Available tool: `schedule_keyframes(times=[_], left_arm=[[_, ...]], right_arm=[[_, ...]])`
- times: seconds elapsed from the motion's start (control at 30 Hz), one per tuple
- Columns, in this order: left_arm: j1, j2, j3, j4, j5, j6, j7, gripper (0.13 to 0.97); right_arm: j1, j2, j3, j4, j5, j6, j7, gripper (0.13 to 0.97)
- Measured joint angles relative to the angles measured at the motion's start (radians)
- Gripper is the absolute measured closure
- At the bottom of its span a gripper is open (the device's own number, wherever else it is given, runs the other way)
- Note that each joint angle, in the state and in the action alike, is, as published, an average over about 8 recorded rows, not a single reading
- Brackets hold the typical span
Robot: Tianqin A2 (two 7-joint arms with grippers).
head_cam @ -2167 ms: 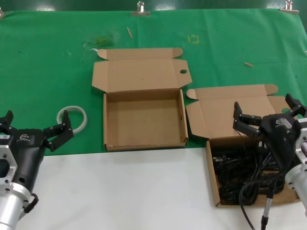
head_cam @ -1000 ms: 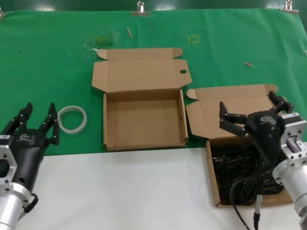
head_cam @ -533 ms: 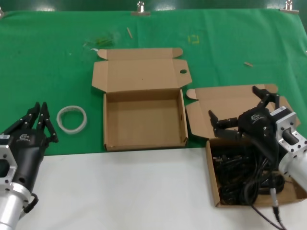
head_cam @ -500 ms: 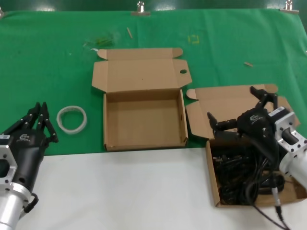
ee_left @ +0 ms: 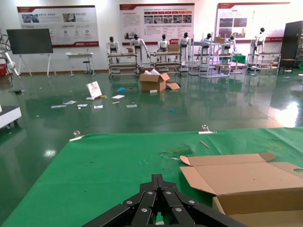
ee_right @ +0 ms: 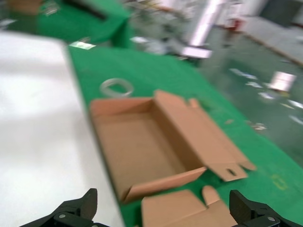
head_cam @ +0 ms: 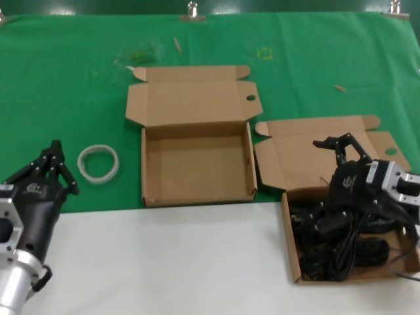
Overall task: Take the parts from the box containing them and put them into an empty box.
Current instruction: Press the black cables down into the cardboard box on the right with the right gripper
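We are right at the start of the job here: nothing has gone across yet. The shallow brown cardboard box with the straight squared lid [head_cam: 197, 164] sits open in the middle of the green cloth [head_cam: 65, 79], and we see only bare cardboard inside it. All the thin black looped cords with plugs [head_cam: 338, 239] lie tangled in the other brown cardboard box with the slanted lid [head_cam: 292, 243], on our right, partly over the white table edge [head_cam: 164, 262].

Our right gripper [head_cam: 328, 190] is down at the far rim of that full box, just over the cords, its black fingers spread wide; the right wrist view shows both fingertips far apart with nothing between them. So no bundle is gripped yet, as far as we can see.

Our left gripper [head_cam: 51, 167] waits near the table's left edge, fingers drawn together on nothing, beside a whitish plastic ring [head_cam: 98, 164] that is no part of the job.

By our reckoning every bundle is yet to be lifted and carried left.
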Motion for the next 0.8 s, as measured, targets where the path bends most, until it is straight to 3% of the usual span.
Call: schedule_keyframes(times=[0.33,0.8], left_arm=[[0.0,0.0,0.0,0.0,0.0,0.0,0.0,0.957],[0.0,0.0,0.0,0.0,0.0,0.0,-0.001,0.957]], right_arm=[[0.229,0.058,-0.097,-0.184,-0.1,-0.29,-0.274,0.129],[0.406,0.047,-0.226,-0.341,-0.32,-0.351,-0.679,0.129]])
